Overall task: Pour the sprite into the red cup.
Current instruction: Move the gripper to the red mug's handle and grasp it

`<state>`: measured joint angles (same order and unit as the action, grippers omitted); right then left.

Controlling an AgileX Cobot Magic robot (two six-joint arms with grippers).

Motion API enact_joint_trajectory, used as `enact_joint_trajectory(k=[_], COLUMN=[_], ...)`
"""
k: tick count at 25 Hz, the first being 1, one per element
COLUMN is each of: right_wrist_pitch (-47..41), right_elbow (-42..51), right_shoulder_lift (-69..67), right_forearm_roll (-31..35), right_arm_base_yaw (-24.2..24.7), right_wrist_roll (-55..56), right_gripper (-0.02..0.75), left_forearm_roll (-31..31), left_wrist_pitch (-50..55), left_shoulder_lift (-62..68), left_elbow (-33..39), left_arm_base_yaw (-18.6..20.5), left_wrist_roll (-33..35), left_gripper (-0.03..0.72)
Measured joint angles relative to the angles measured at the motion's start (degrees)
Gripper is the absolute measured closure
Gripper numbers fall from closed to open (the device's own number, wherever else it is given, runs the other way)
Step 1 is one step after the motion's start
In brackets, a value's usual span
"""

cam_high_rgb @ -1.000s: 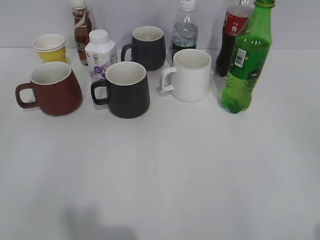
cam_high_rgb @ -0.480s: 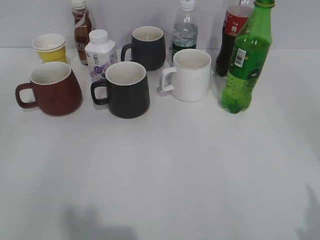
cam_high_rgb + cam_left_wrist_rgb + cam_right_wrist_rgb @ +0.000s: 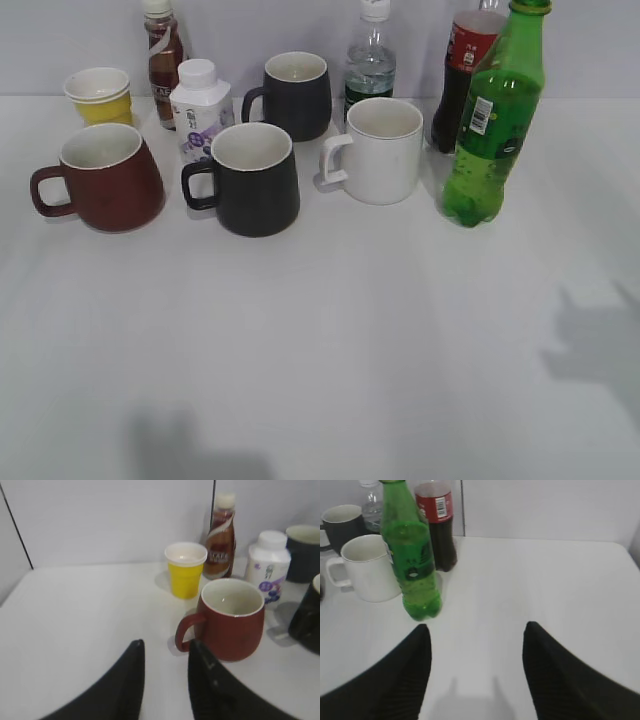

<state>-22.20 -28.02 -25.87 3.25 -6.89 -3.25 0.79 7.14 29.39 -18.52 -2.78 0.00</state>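
Observation:
The sprite (image 3: 495,120), a tall green bottle, stands upright at the back right of the table. It also shows in the right wrist view (image 3: 412,555). The red cup (image 3: 105,180) stands upright at the left with its handle to the left, and its white inside looks empty in the left wrist view (image 3: 232,622). My left gripper (image 3: 166,647) is open and empty, still well short of the cup's handle. My right gripper (image 3: 476,630) is partly open and empty, short of the sprite and to its right. Neither gripper shows in the exterior view.
Two black mugs (image 3: 255,180) (image 3: 295,95) and a white mug (image 3: 380,150) stand between cup and sprite. A cola bottle (image 3: 460,80) stands right behind the sprite. A clear bottle (image 3: 370,60), a white bottle (image 3: 200,110), a brown bottle (image 3: 163,60) and a yellow paper cup (image 3: 100,95) stand at the back.
A shadow has spread onto the table from the right edge in the exterior view. No object has moved.

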Motion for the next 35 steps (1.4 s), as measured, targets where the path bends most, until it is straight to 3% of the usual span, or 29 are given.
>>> enact_joint_trajectory(k=[7, 13, 19, 35], right_wrist_pitch=[14.66, 20.93, 24.03, 24.92], right_elbow=[0.06, 0.18, 0.18, 0.18], right_shoulder_lift=[-14.82, -24.29, -27.83, -27.96], right_forearm_roll=[-0.17, 0.11, 0.64, 0.64], right_arm_base_yaw=[-2.22, -2.53, -3.05, -3.05], right_wrist_roll=[-0.06, -0.06, -0.06, -0.05], right_gripper=[0.3, 0.3, 0.3, 0.3], left_forearm_roll=[0.33, 0.45, 6.06, 2.4], left_wrist_pitch=[-16.35, -33.87, -52.69, -68.5], left_shoulder_lift=[24.09, 42.16, 57.02, 72.9], left_elbow=[0.45, 0.45, 0.45, -1.42], left_arm_base_yaw=[0.0, -0.3, -2.11, -2.17], left_wrist_roll=[-0.33, -1.79, -3.34, -3.33], left_gripper=[0.447, 0.445, 0.43, 0.428])
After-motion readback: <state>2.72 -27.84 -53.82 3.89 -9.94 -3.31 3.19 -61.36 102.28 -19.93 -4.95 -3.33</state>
